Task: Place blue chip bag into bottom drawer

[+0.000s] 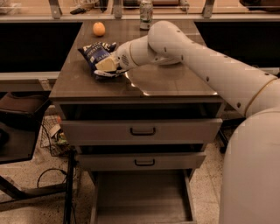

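**Robot gripper takes hold of chip bag on cabinet top, bottom drawer open below**

The blue chip bag [95, 53] sits at the left middle of the brown cabinet top [175, 83], well above the bottom drawer [142, 199] and not in it. Its dark foil carries white lettering that is too small to read. A pale patch shows at its near edge. The bag's long axis runs slantwise, from the far left toward the near right, with the crimped end farthest from the arm. Whether its underside touches the top or hangs just clear of it cannot be told.

The gripper [107, 65] meets the bag at its near right corner, with the cream-coloured fingers [106, 64] pinched on the foil. The white arm [205, 65] reaches in from the right across the cabinet top.

Behind the bag, an orange [99, 29] lies near the back edge. A drink can [146, 13] stands upright to the orange's right, its label unreadable.

Under the top, the top drawer [183, 130] and the middle drawer [175, 161] each show a dark bar handle. The middle one sits set back from the one above. The bottom drawer is pulled out toward the camera, and its flat grey floor and side walls are in view. A dark cable [48, 175] loops on the speckled floor [26, 175] to the left.
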Motion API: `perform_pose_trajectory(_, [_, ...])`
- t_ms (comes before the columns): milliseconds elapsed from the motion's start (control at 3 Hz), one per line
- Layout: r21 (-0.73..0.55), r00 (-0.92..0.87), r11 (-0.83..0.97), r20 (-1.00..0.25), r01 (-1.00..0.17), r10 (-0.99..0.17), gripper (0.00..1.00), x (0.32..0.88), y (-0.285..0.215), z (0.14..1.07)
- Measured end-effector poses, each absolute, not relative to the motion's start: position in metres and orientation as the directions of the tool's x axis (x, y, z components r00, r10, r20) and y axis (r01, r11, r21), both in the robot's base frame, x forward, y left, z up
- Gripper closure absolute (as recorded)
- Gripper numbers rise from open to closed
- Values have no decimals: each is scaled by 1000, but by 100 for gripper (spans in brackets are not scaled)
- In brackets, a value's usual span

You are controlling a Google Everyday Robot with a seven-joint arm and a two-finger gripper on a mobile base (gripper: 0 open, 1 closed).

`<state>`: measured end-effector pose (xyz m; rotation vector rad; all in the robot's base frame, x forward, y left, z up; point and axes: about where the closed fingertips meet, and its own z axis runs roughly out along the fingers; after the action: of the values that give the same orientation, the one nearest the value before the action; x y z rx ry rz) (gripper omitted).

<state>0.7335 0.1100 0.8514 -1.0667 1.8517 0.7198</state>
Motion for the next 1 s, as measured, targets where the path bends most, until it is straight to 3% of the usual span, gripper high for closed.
perform_pose_trajectory(333, [61, -267, 468, -883, -881, -387, 100, 733, 110, 854])
perform_pose_trajectory(1000, [61, -267, 468, -883, -881, -387, 100, 733, 110, 854])
